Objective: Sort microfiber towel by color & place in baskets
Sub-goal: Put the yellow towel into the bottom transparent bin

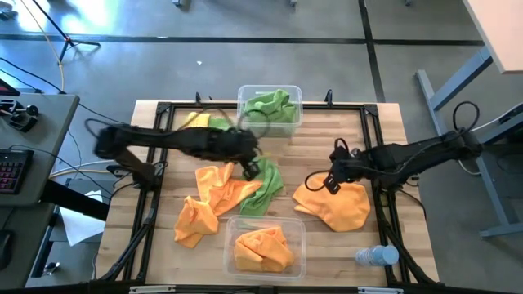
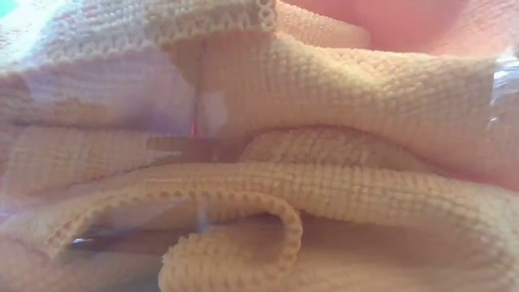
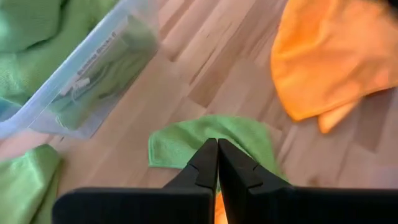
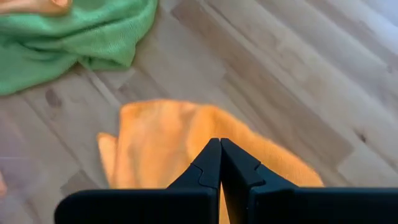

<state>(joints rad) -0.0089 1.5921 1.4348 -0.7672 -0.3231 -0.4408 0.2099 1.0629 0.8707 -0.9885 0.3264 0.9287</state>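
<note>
Wood-slat table [image 1: 327, 155] with a black frame on a grey concrete floor [image 1: 270, 20]; a desk with a keyboard [image 1: 11, 170] stands off at 9 o'clock, a white table edge [image 1: 502, 24] at 1–2 o'clock.

Left arm reaches in from 9 o'clock; left gripper [image 1: 252, 170] sits near table centre, its fingers pressed together and hovering over a green towel [image 1: 266, 184] — the left wrist view shows the fingertips [image 3: 217, 155] meeting above that towel [image 3: 211, 137]. Another green towel [image 1: 214, 122] with a yellowish cloth [image 1: 194, 120] lies at 11 o'clock, just beside the far basket [image 1: 295, 100], a clear bin at 12 o'clock that holds green towels [image 1: 270, 106]. In the left wrist view the same bin [image 3: 93, 74] stands near the green towel on the table.

Two orange towels lie at about 7–8 o'clock: one [image 1: 225, 188] touching the green towel, one [image 1: 196, 220] bunched closer to the near edge. The near basket [image 1: 233, 233] at 6 o'clock holds orange towels [image 1: 261, 249]; the low view is filled by orange cloth [image 2: 324, 122] right against the lens.

Right arm comes in from 3 o'clock; right gripper [image 1: 329, 181] sits at the edge of a spread orange towel [image 1: 335, 208] at 4 o'clock. In the right wrist view its fingers [image 4: 219, 165] are together over that towel [image 4: 161, 143] — whether they pinch the cloth I cannot tell. A clear bottle [image 1: 376, 256] lies at 5 o'clock, near the table corner.
</note>
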